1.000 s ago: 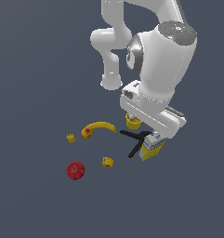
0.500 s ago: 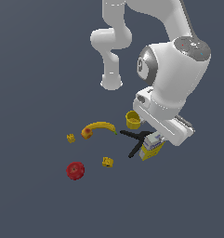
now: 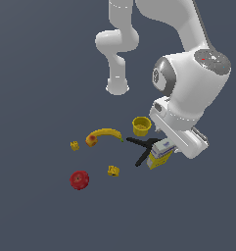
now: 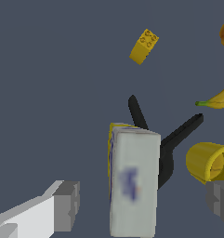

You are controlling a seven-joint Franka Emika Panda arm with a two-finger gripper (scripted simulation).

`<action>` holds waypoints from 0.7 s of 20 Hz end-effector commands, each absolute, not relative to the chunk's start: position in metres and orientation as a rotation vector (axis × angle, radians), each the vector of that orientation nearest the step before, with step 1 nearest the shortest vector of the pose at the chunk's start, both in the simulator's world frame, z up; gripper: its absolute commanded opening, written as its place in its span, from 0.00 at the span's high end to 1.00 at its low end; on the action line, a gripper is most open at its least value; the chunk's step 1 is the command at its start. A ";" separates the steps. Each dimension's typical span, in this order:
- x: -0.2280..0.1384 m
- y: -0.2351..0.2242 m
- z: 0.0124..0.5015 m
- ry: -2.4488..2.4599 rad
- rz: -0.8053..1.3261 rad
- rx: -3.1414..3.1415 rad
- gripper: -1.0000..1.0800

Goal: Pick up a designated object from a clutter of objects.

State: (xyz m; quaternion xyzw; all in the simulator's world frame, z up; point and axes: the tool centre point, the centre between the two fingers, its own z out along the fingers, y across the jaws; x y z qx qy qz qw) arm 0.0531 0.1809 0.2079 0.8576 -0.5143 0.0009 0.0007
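In the exterior view the white arm bends down over the dark worktop (image 3: 36, 59), its bulky wrist hanging over the carton (image 3: 160, 155), which stands at the exterior view's right end of the scattered items with its yellow lower body and white top partly hidden under the arm. The claw itself is covered by the wrist housing here, except for its fingertips. A black clamp (image 3: 140, 148) lies touching or just beside the carton on the exterior view's left side, and a yellow cup (image 3: 141, 126) stands near it, farther back. A banana (image 3: 105, 135) curves to the exterior view's left of the cup, with a small yellow brick (image 3: 75, 145) beyond its end, a second brick (image 3: 113, 170) nearer the camera, and a red fruit (image 3: 79, 180) well apart at the front left. In the wrist view the carton (image 4: 134, 182) fills the middle, its white top with a blurred blue logo facing the camera and a strip of yellow side showing. The claw (image 4: 143, 204) is spread wide, one grey fingertip (image 4: 66, 206) on one side of the carton and the other at the picture's edge on the far side, neither touching it. The clamp (image 4: 165, 144) shows its two black arms behind the carton, the cup (image 4: 207, 161) lies beside them, the banana (image 4: 219, 98) tip and one brick (image 4: 143, 46) lie farther off.
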 end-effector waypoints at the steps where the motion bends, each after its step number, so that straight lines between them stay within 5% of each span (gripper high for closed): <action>1: 0.053 0.185 0.205 -1.647 0.002 2.675 0.04; 14: 0.053 0.190 0.194 -1.675 0.000 2.657 0.04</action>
